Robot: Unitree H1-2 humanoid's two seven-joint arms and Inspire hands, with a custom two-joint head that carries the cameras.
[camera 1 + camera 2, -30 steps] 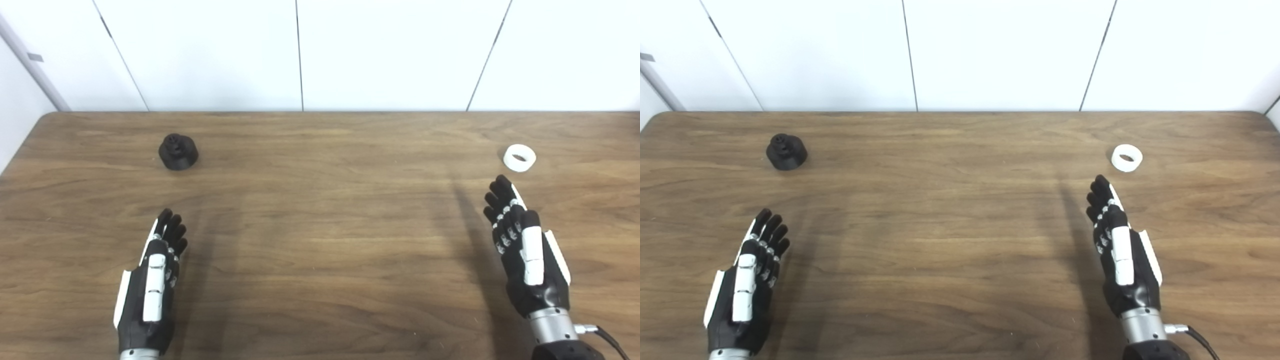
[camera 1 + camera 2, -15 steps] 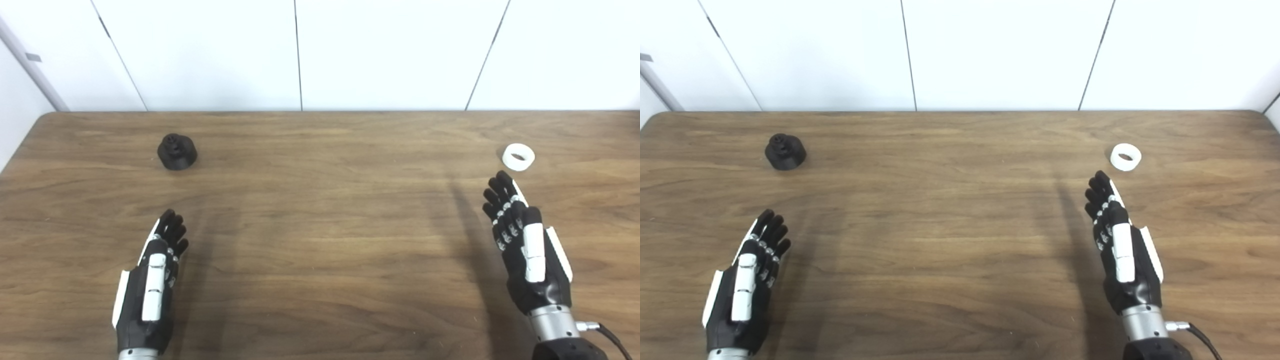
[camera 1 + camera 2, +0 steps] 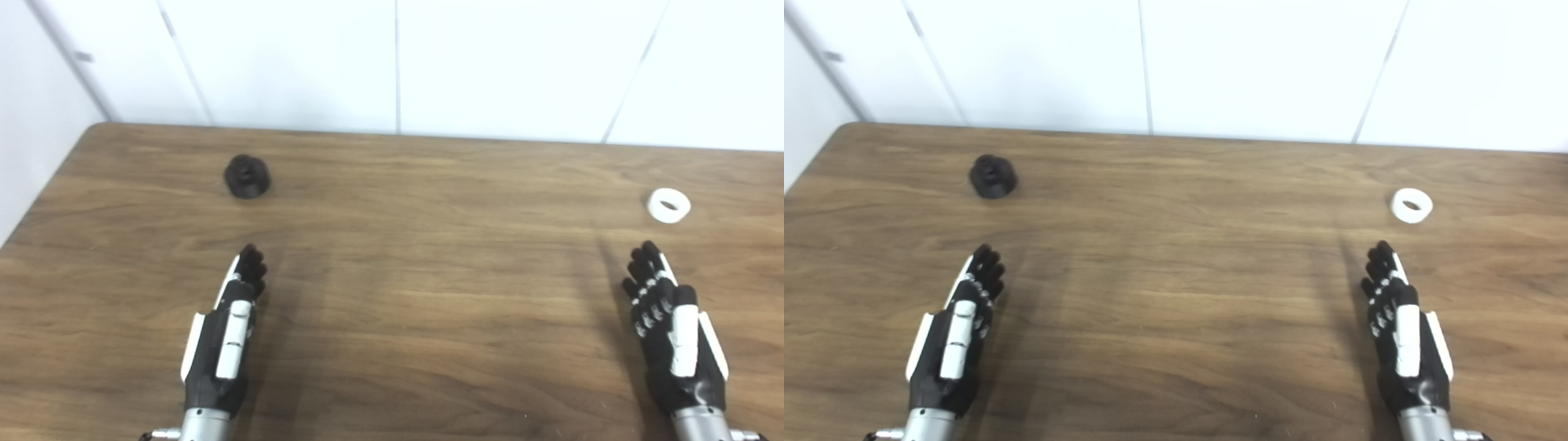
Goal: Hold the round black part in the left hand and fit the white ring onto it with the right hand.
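The round black part (image 3: 247, 176) stands on the wooden table (image 3: 429, 257) at the far left. The white ring (image 3: 669, 205) lies flat at the far right. My left hand (image 3: 225, 340) is open and empty, fingers straight, hovering over the table well short of the black part. My right hand (image 3: 672, 334) is open and empty, fingers straight, its tips a short way in front of the ring and slightly left of it. Both hands also show in the right eye view, left (image 3: 955, 334) and right (image 3: 1402, 334).
White wall panels (image 3: 490, 61) stand just behind the table's far edge. The table's left edge (image 3: 43, 190) runs diagonally near the black part.
The whole picture has shifted to the right and tilted, so the camera has moved. The hands and both parts keep about the same places on the table.
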